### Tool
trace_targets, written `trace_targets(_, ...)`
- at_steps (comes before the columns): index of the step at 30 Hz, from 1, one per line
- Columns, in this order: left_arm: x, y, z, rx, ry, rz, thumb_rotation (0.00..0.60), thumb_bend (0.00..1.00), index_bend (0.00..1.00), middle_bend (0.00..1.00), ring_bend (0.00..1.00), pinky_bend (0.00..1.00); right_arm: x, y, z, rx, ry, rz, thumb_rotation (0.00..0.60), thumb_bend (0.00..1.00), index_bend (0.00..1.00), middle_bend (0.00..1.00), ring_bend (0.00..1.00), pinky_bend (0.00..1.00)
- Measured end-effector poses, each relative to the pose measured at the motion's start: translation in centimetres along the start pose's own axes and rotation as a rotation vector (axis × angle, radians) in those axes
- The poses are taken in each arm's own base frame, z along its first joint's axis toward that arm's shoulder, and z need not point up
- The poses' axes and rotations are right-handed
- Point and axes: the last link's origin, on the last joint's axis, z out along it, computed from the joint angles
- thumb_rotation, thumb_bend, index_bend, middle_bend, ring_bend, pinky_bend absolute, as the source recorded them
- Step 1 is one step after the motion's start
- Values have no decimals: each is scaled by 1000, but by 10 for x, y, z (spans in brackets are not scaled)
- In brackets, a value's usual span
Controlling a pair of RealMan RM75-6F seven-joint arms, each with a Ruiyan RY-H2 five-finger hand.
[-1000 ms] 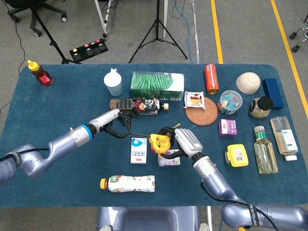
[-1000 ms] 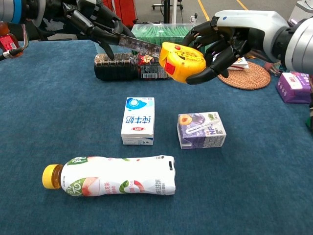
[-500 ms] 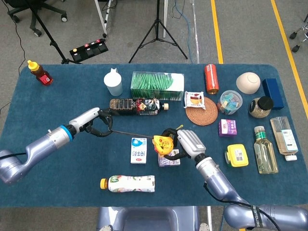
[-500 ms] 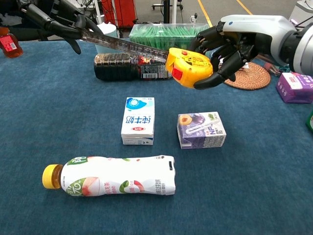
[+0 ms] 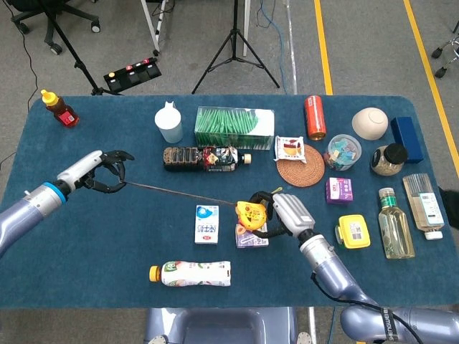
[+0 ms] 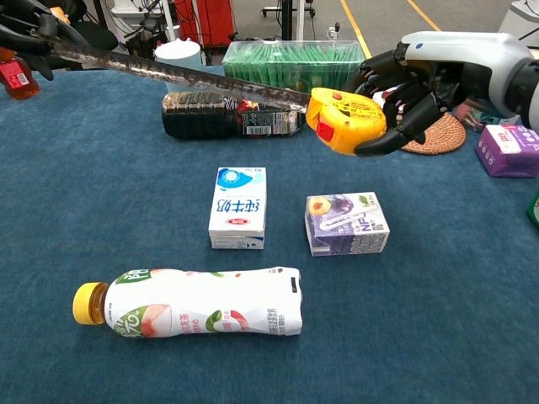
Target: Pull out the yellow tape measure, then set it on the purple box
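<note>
We count one tape measure (image 5: 248, 213) gripped in our right hand (image 5: 285, 214), its blade (image 5: 179, 193) pinched by our left hand (image 5: 100, 170), above two small cartons (image 6: 237, 207).

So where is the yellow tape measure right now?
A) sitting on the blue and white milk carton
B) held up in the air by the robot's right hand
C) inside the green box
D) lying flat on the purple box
B: the right hand grips the yellow tape measure above the table, clear of the purple box, while the left hand holds the end of the pulled-out blade.
</note>
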Motion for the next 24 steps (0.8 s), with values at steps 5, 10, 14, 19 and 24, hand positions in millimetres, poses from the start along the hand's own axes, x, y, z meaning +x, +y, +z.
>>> trace_targets(5, 15, -12, -7, 40, 48, -1, 600, 377, 619, 208, 156, 310, 2, 7, -3, -15, 4, -5, 600, 289, 614, 533, 605, 680)
trace_targets(10, 26, -20, -11, 62, 89, -16, 600, 377, 618, 209, 156, 310, 3, 12, -5, -26, 5, -8, 600, 287, 616, 534, 605, 680)
trace_targets(14, 31, -24, -14, 73, 113, -34, 600, 377, 618, 209, 156, 310, 4, 15, -6, -31, 6, -7, 600, 287, 617, 534, 605, 680)
trace_targets(19, 33, -26, -16, 72, 118, -40, 600, 377, 619, 209, 156, 310, 5, 15, -6, -30, 8, -7, 600, 287, 619, 535, 605, 680)
trace_targets(24, 30, -23, -15, 61, 107, -40, 600, 377, 618, 209, 156, 310, 5, 15, -7, -29, 9, -5, 600, 289, 620, 537, 607, 680)
